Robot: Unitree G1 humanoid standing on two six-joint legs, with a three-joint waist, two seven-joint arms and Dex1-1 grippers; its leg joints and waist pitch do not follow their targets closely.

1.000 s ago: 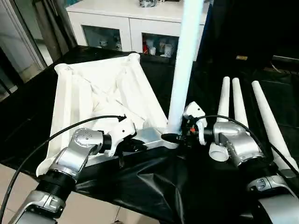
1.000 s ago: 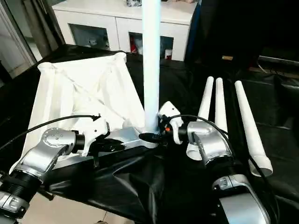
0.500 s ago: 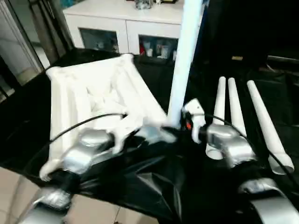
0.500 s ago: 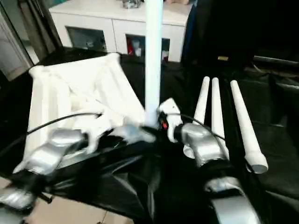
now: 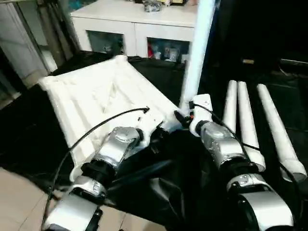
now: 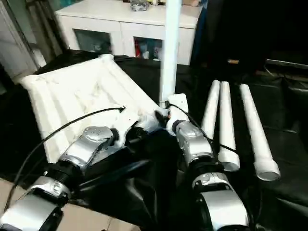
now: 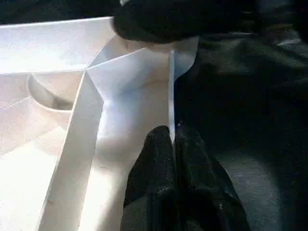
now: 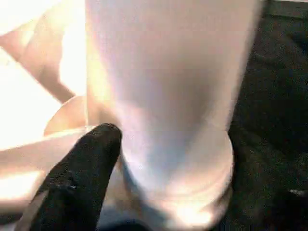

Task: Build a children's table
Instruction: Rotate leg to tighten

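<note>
White cabinet (image 5: 144, 19) at the far side, glass doors (image 5: 103, 42), small colourful items (image 5: 163, 50) on the shelf behind the right door. Small grey object (image 5: 153, 6) on the cabinet top, cannot tell what. Black plastic sheet (image 5: 159, 183) covers the work surface, wrinkled and shiny at the near edge, hanging over it. Pale tiled floor (image 5: 19, 192) at the near left. Glass door or window frame (image 5: 19, 43) at far left, grey upright bars. Dark black backdrop (image 5: 260, 29) at far right, with a small yellowish label (image 5: 248, 61) on it, text too small to read.
</note>
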